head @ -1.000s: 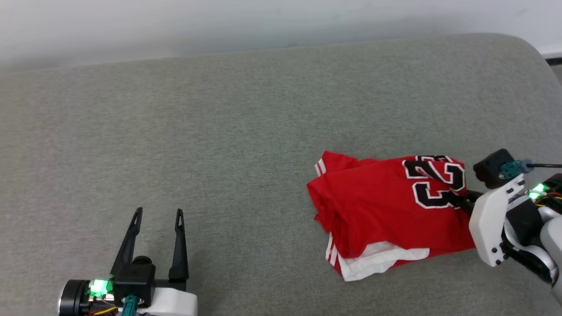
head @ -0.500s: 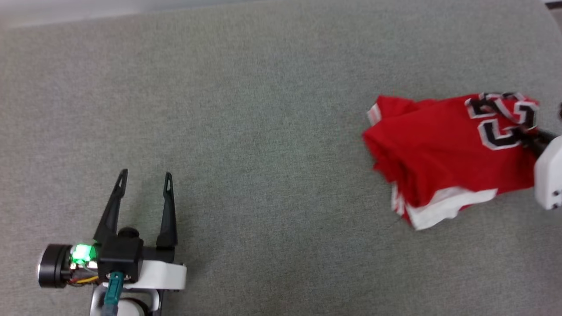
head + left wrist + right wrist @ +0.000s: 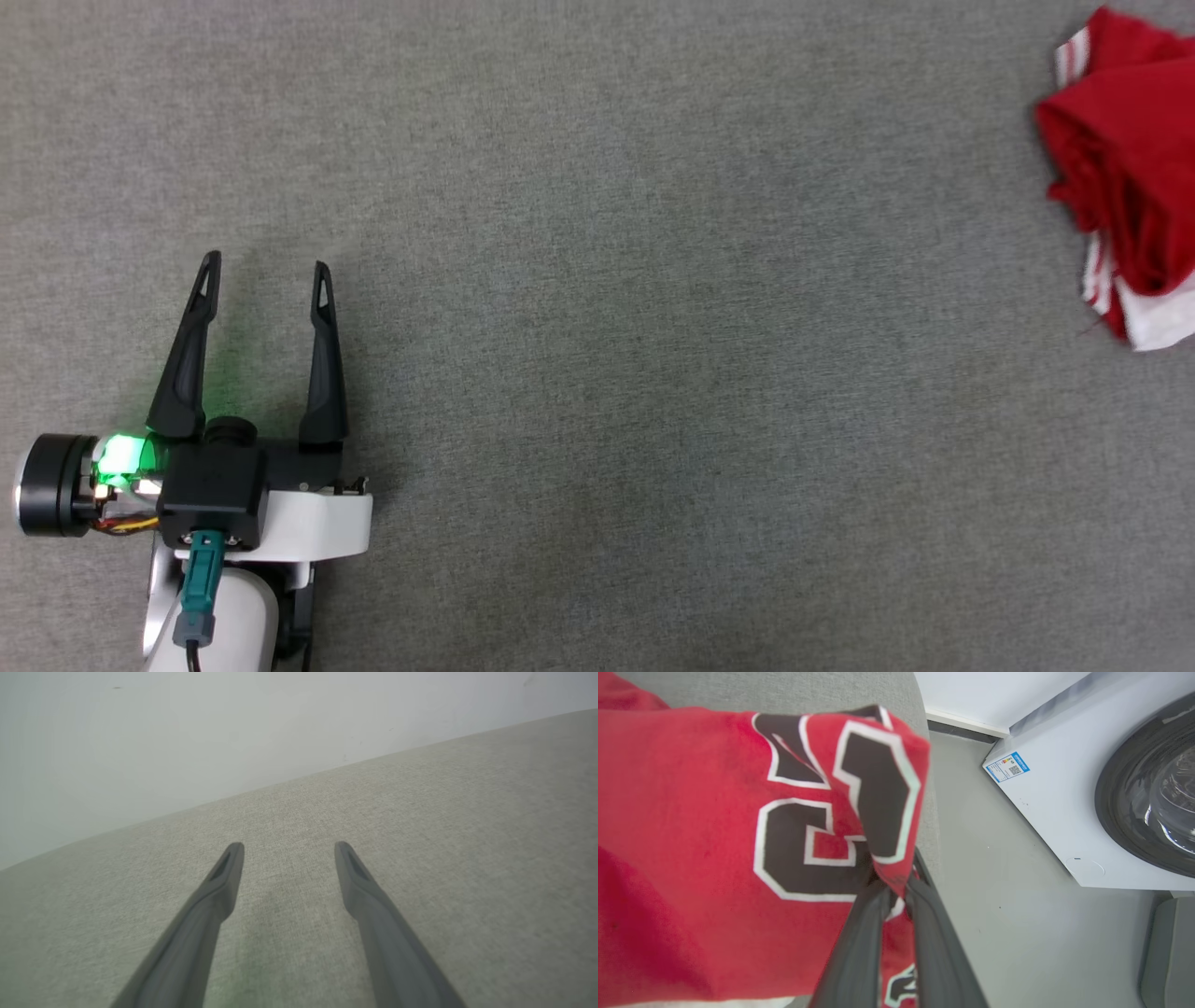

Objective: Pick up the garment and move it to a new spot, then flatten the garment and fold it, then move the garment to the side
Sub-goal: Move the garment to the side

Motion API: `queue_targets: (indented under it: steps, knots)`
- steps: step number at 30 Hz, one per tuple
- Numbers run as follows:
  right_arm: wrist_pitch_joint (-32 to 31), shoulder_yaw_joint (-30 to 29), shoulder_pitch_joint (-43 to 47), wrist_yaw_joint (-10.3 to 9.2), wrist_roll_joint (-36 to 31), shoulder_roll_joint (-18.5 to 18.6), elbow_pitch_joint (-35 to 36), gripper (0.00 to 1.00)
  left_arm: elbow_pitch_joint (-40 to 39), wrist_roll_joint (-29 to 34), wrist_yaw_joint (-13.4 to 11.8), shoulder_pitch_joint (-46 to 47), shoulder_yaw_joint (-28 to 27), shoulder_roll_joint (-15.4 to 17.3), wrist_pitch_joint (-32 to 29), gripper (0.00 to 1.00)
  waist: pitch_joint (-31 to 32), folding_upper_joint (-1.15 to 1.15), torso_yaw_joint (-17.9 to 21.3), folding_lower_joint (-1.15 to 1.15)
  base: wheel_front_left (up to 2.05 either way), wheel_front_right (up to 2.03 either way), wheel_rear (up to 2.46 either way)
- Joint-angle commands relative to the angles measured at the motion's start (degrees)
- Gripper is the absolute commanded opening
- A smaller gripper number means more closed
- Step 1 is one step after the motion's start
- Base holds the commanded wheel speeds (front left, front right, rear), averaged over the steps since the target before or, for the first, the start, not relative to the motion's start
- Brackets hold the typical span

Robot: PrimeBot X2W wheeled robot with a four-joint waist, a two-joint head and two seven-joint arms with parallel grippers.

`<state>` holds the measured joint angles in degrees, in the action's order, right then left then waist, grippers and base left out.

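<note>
Grey fabric top (image 3: 653, 373): R claw (image 3: 899, 893) pinches garment (image 3: 691, 858) (bunched); L claw (image 3: 267, 261) spread wide, empty.

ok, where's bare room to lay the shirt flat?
Wide bare grey surface between the open left gripper and the garment, and ahead of it. Crowded at the far right, where the right gripper pinches the garment.

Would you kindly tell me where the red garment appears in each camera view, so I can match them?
Head view: garment bunched at the upper right edge, cut by the frame.
Left wrist view: left gripper, open, over the grey cushion.
Right wrist view: garment across the left half, pinched in the right gripper.
Shared landmark: the grey cushion.
</note>
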<state>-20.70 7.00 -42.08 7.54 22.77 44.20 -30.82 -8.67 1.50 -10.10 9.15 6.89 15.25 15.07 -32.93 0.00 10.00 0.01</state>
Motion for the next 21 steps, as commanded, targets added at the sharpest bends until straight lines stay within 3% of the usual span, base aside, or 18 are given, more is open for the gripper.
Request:
queue_targets:
  steps: [1,8,13,14,15,21]
  knots:
    - [-0.26,-2.68,-1.51,-0.11,-0.93,1.03,-1.3,0.0,-0.51,0.38,-0.36,1.08,0.34,0.21,0.11,1.0,-2.09,0.0,-0.63,-0.01,0.0,0.0,0.0]
    - [-0.71,-8.98,-2.63,-0.11,-3.3,2.49,-4.65,0.0,-1.1,0.26,-1.16,1.91,1.16,0.53,0.11,1.0,-3.2,0.0,-1.22,-0.01,0.0,0.0,0.0]
    - [-0.8,-12.29,-2.79,-0.11,-4.89,1.2,-5.85,0.0,-1.37,-0.12,-2.03,2.31,1.53,0.62,0.11,1.0,-3.61,0.0,-1.7,-0.01,0.0,0.0,0.0]
    - [-0.55,-12.7,-2.79,-0.11,-5.33,0.68,-5.91,0.46,-1.35,-0.17,-2.1,2.39,1.51,0.69,0.1,1.0,-3.58,0.0,-1.79,-0.01,0.0,0.0,0.0]
    - [-0.46,-12.98,-2.74,-0.11,-5.55,0.1,-5.96,1.0,-1.3,-0.27,-2.11,2.47,1.55,0.73,0.11,1.0,-3.48,0.0,-1.86,-0.01,0.0,0.0,0.0]
    - [4.35,-15.03,-1.69,-0.11,-8.41,-1.74,-6.02,1.0,-0.86,-0.68,-2.89,2.06,2.49,0.19,0.11,1.0,-1.12,0.0,-2.69,-0.01,0.0,0.0,0.0]
